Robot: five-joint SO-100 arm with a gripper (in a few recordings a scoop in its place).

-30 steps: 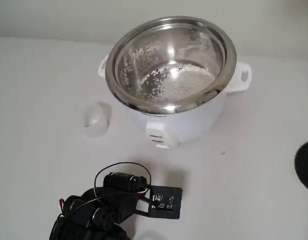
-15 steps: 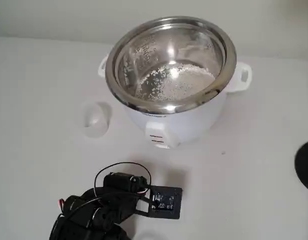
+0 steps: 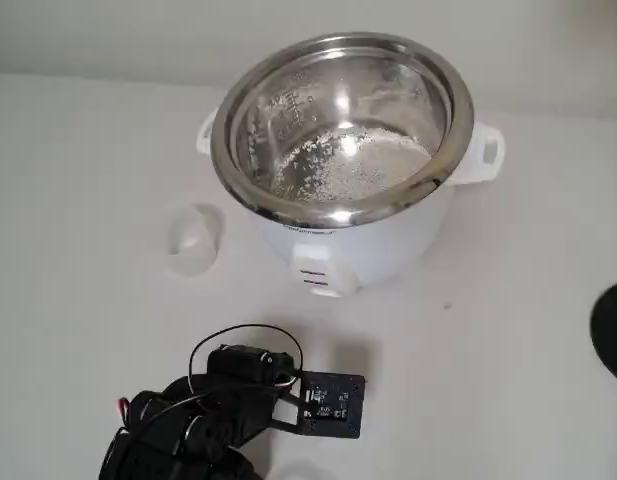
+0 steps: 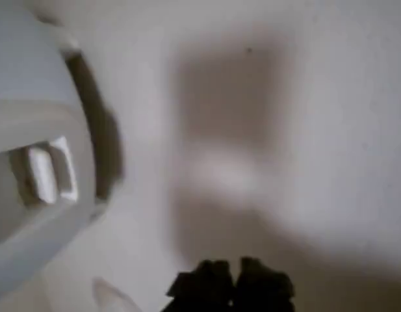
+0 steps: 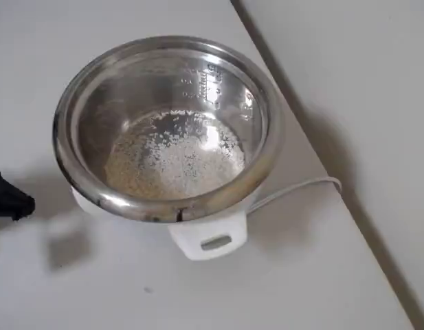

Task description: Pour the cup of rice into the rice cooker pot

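Off-white rice grains (image 3: pixel 348 165) spread across the floor of the large shiny steel rice cooker pot (image 3: pixel 250 105), small translucent plastic cup (image 3: pixel 193 238) upright on the table just left of the cooker in the fixed view, black gripper (image 4: pixel 234 281) blurred in the wrist view, fingers seemingly pressed together, holding nothing.

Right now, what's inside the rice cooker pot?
A thin scatter of rice lies across the bottom of the rice cooker pot, with bare steel showing through and level markings on the inner wall. In the fixed view, the pot's near rim hides the front of the floor.

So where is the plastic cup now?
In the fixed view, the cup stands on the table, just left of the white rice cooker, apart from it.
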